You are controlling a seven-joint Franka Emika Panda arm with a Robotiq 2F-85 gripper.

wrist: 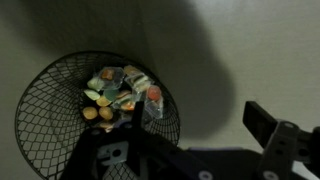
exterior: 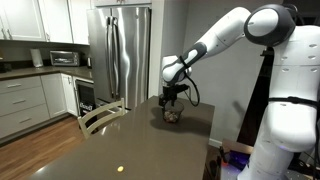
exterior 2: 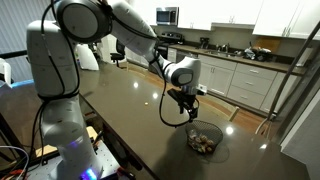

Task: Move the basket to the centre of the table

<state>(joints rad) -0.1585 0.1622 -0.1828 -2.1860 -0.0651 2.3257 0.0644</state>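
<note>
One basket (exterior: 172, 114) is sitting on one table (exterior: 130, 148), in the middle of the frame. One robot arm (exterior: 225, 35) with one gripper (exterior: 172, 100) is hanging above it. One fridge (exterior: 118, 55) and one toaster oven (exterior: 64, 58) are standing at the upper left. One chair (exterior: 100, 118) is standing below them. The little bits (wrist: 120, 95) in the basket are lying too mixed up to count.

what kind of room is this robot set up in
Most likely a home kitchen with a dining area: a stainless steel refrigerator, a toaster oven on the counter, white cabinets below it, and a wooden chair pulled up to the dark table.
</note>
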